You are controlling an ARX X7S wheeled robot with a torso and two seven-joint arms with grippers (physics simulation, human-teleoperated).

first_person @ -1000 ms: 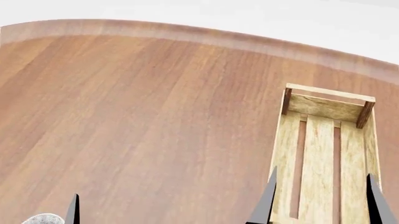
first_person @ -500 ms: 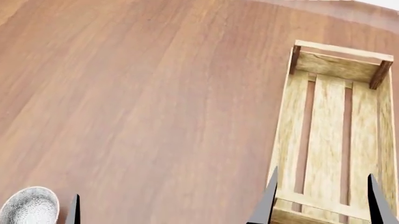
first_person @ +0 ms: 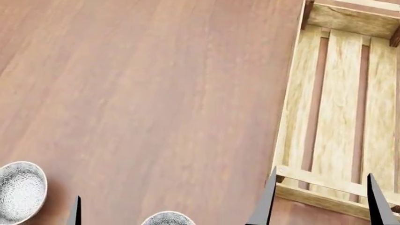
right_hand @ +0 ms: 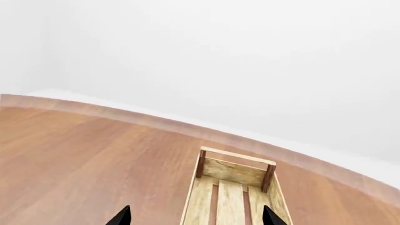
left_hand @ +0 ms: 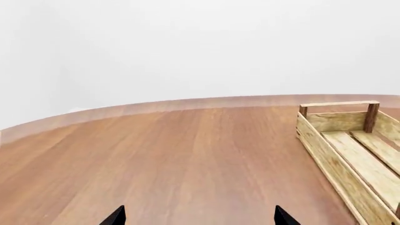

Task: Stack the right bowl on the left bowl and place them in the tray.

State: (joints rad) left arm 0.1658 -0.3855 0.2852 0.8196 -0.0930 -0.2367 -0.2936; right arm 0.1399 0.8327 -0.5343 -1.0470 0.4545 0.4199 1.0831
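Note:
In the head view, the left bowl (first_person: 22, 191), pale with a speckled grey inside, sits on the wooden table near the picture's left edge. The right bowl (first_person: 167, 218) shows only its far rim at the bottom edge. The tray (first_person: 289, 117), a pale slatted crate, lies empty at the right. My right gripper (first_person: 322, 201) is open, its black tips spanning the tray's near end. Only one left fingertip (first_person: 75, 213) shows, between the two bowls. The left gripper (left_hand: 198, 218) is open over bare wood, with the tray (left_hand: 331, 164) off to one side. The right gripper (right_hand: 197, 218) is open before the tray (right_hand: 234, 172).
The round wooden table (first_person: 137, 84) fills the head view. Its curved far edge (left_hand: 187, 104) shows in both wrist views against a plain white background. Nothing stands between the bowls and the tray.
The head view has tilted downward. The table and tray slid up in the picture, the left bowl came further into sight and the right bowl's rim appeared. The fingertips kept their places.

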